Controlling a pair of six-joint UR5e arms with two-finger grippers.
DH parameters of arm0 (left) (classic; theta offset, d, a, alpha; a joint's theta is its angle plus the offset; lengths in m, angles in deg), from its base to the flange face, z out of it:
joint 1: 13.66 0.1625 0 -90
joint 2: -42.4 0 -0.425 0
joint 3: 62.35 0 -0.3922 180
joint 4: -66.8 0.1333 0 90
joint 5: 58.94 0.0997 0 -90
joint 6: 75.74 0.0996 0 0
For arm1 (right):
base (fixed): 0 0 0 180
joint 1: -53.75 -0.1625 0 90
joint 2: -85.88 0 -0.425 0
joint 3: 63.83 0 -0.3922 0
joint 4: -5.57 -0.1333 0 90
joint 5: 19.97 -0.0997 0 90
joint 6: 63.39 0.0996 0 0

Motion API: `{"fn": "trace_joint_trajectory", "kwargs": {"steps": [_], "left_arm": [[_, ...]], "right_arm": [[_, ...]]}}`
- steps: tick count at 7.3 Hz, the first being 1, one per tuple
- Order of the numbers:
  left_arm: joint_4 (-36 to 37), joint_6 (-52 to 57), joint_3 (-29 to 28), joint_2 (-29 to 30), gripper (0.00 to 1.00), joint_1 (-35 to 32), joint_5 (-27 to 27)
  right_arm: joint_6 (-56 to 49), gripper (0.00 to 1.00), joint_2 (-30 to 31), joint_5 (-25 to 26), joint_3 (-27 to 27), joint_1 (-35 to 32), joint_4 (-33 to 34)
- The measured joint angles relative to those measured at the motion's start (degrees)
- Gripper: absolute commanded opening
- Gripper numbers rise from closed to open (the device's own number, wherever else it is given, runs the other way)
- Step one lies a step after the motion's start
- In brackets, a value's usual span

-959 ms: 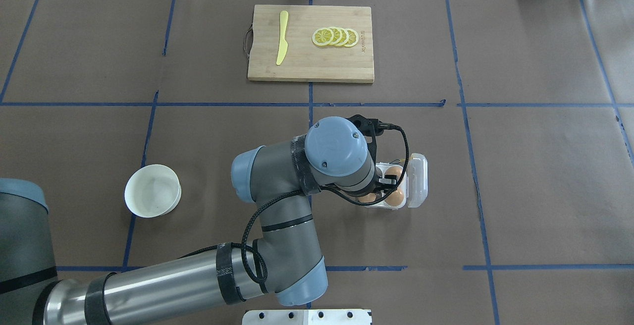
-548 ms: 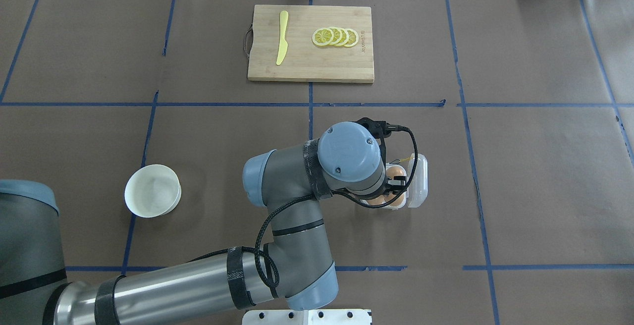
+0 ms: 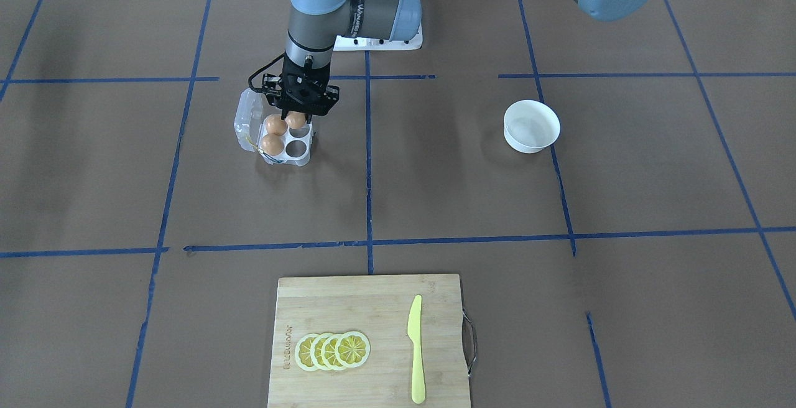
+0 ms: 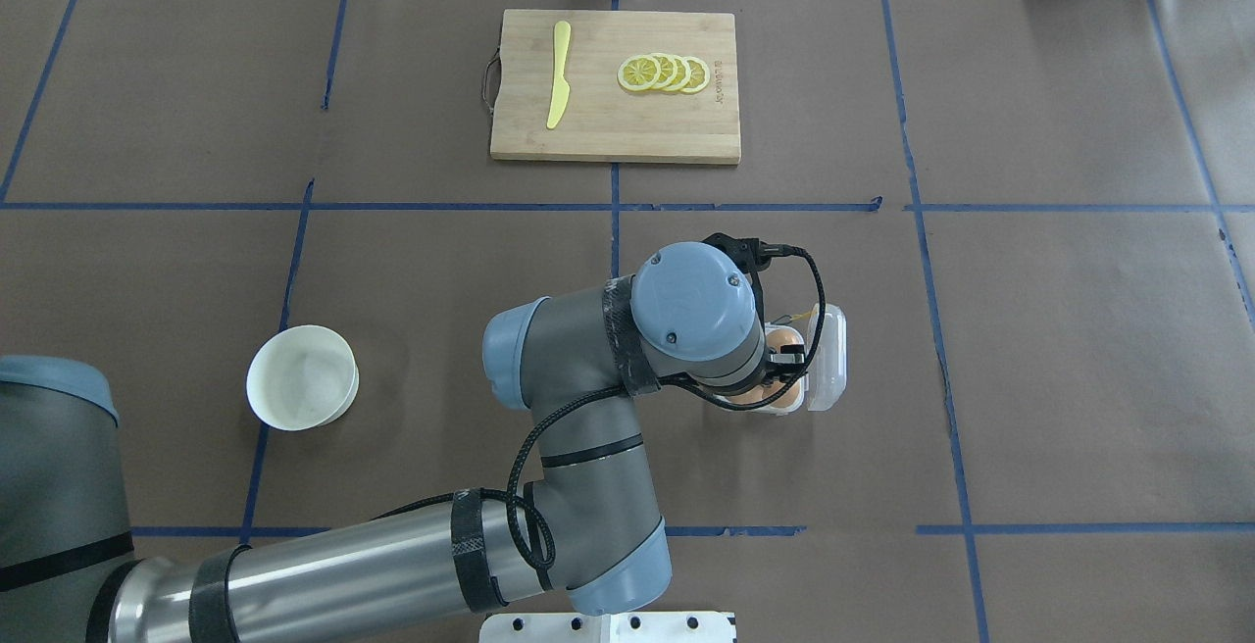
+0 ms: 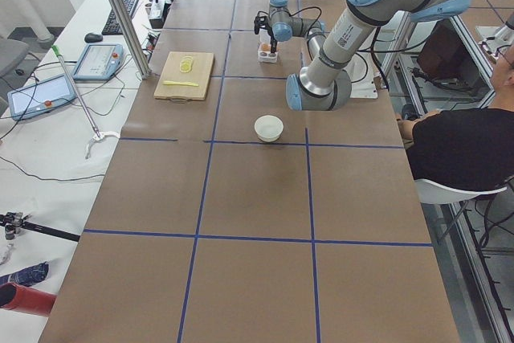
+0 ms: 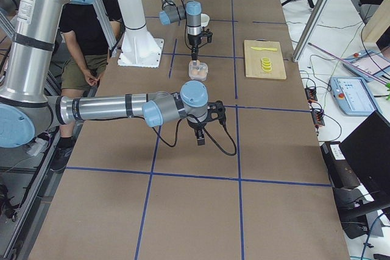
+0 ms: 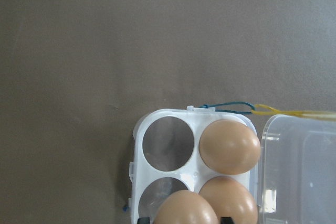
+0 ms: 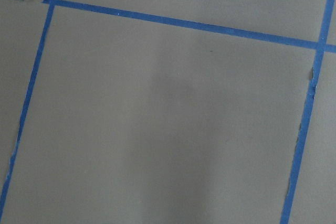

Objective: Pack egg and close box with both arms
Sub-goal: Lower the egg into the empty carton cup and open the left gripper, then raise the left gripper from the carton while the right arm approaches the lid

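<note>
Holding a brown egg [image 7: 185, 209] tight, the left gripper [image 3: 296, 117] hangs just over the clear box [image 7: 193, 170], above an empty cup [image 7: 157, 193]. Two more eggs [image 7: 230, 146] sit by the open lid [image 7: 304, 166]. The right gripper [image 6: 200, 136] is well apart, wide open. Letters on the cutting board [image 3: 373, 308] are too small to read.

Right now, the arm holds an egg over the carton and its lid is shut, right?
No: the left gripper holds an egg over the box, but the lid is open beside the cups; the left wrist-mounted view shows it.
</note>
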Motion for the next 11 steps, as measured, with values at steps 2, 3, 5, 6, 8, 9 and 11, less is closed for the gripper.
{"fn": "trace_joint_trajectory", "kwargs": {"steps": [2, 3, 5, 6, 8, 9, 11], "left_arm": [[0.0, -0.5, -0.36, 0.0, 1.0, 0.0, 0.6], [-0.02, -1.16, -0.5, -0.02, 1.0, 0.01, 0.68], [-0.08, -2.03, -0.57, 0.02, 1.0, -0.01, 0.72], [-0.07, -2.16, -0.45, 0.05, 1.0, -0.1, 0.71], [0.71, -2.28, 1.83, -0.44, 0.99, -1.28, 0.28], [1.65, -2.18, 5.25, -2.26, 0.99, -2.64, -0.74], [2.82, -1.0, 15.56, -10.02, 0.99, -5.87, -4.22]], "right_arm": [[0.06, 1.0, 0.0, 0.0, 0.08, 0.01, 0.03], [0.07, 1.0, 0.0, -0.01, 0.1, 0.01, 0.03], [0.07, 1.0, 0.0, -0.06, 0.12, 0.01, 0.03], [0.12, 1.0, 0.0, -0.08, 0.11, 0.1, 0.03], [3.26, 1.0, -0.4, -0.25, -0.44, 2.03, -0.1], [8.17, 1.0, -1.67, -0.34, -1.17, 4.5, -0.17], [22.32, 1.0, -5.87, 0.82, -2.31, 12.15, -3.25]]}}
